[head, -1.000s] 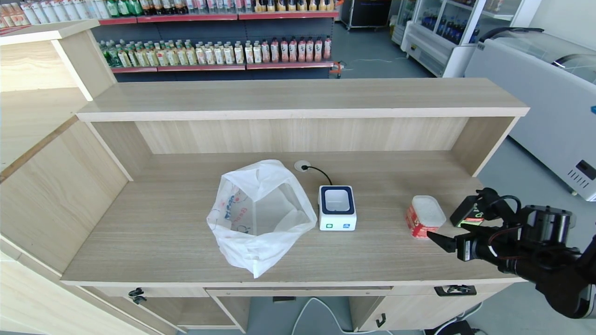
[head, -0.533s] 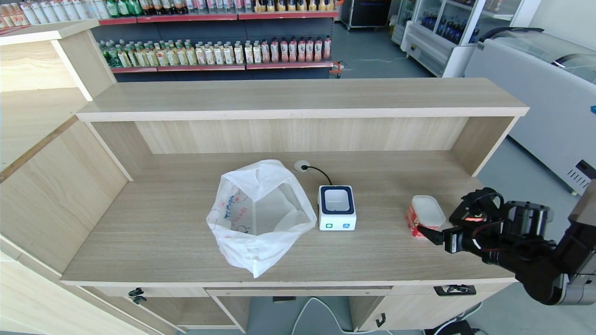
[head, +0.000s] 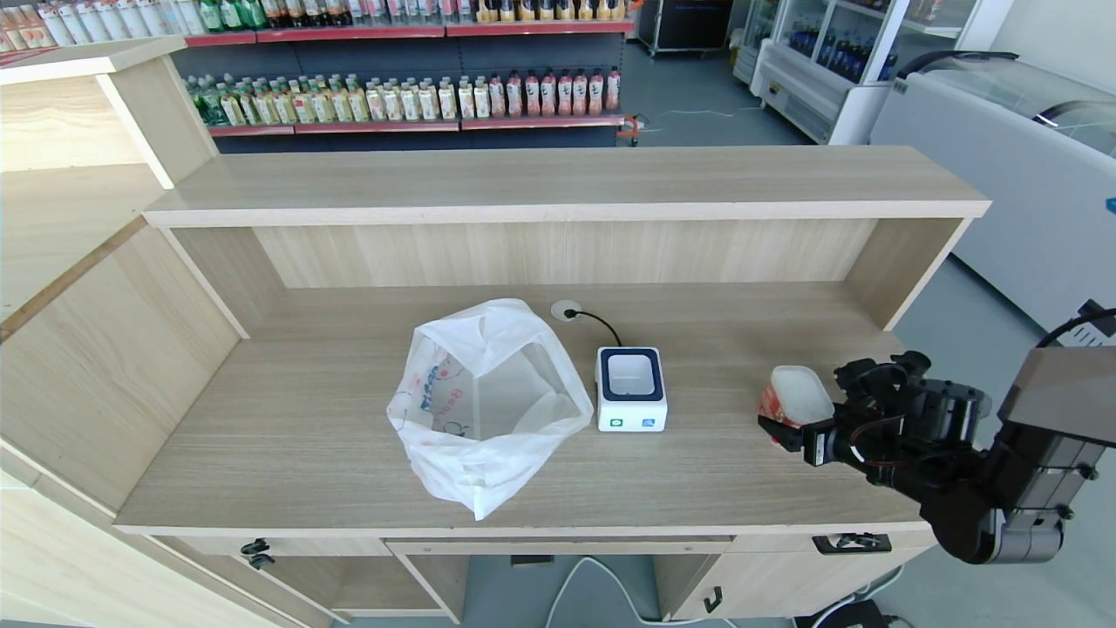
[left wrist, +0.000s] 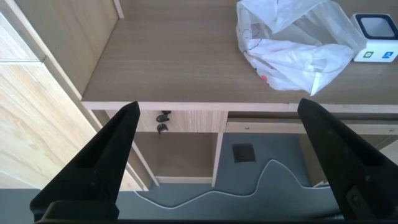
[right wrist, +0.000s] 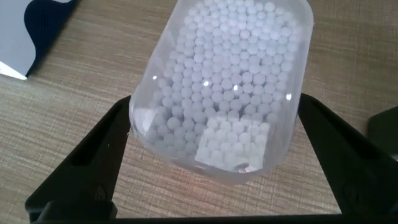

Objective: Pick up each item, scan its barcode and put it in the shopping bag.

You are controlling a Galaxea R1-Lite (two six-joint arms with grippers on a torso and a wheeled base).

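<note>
Checkout worktop (head: 288, 436), seen from the head and both wrists.

Tub (head: 789, 388): a clear-lidded tub with a red label, standing upright near the right end of the worktop, about midway between its front and back edges. In the right wrist view the lid (right wrist: 227, 87) shows small white beads beneath it.

Right gripper (head: 798, 406): reaching in from past the right end of the worktop, level with the tub. Its fingers (right wrist: 81, 168) are apart, one on each side of the tub, which sits between the tips. Whether the tips touch its wall cannot be told.

Scanner (head: 631, 388): a white box with a dark-framed window facing up, at the middle of the worktop, well apart from the tub. Its black cable (head: 602, 324) runs to a grommet toward the back edge.

Bag (head: 484, 401): white plastic, mouth open upward, just beside the scanner on the side away from the tub and reaching close to the front edge.

Left gripper (left wrist: 217, 104): held out in front of the front edge toward the left end, fingers (left wrist: 93, 168) wide apart with nothing between them.

Background: shelves of bottles (head: 410, 96) beyond the worktop.
</note>
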